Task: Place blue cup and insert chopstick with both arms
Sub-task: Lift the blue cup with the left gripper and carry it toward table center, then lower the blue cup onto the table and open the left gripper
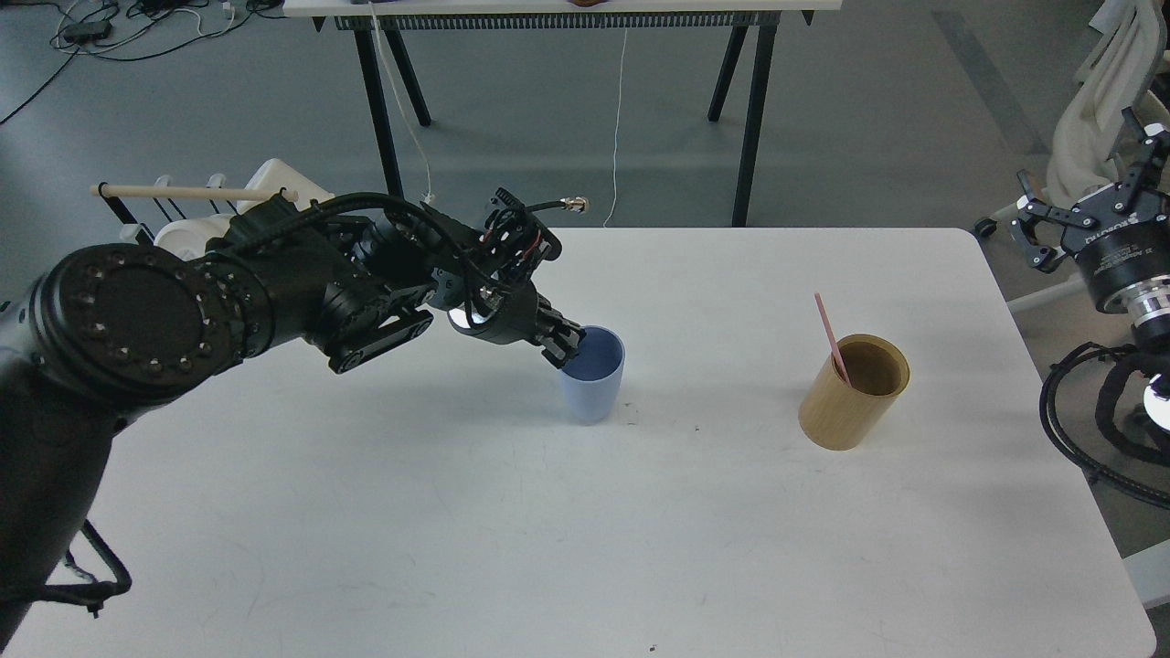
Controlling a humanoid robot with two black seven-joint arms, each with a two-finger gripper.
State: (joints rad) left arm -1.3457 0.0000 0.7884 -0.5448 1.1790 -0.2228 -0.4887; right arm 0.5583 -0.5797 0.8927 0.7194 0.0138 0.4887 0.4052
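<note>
The pale blue cup [592,388] stands upright near the middle of the white table [548,530], its base at the tabletop. My left gripper [559,347] is shut on the cup's left rim, one finger inside and one outside. The pink chopstick [830,336] leans in the tan bamboo cylinder [852,391] to the right of the cup. My right gripper [1088,206] is open and empty, held off the table's right edge.
A black rack with a long pale wooden dowel [192,192] stands at the table's back left, behind my left arm. A black-legged table [567,9] stands on the floor beyond. Cables hang by my right arm [1097,429].
</note>
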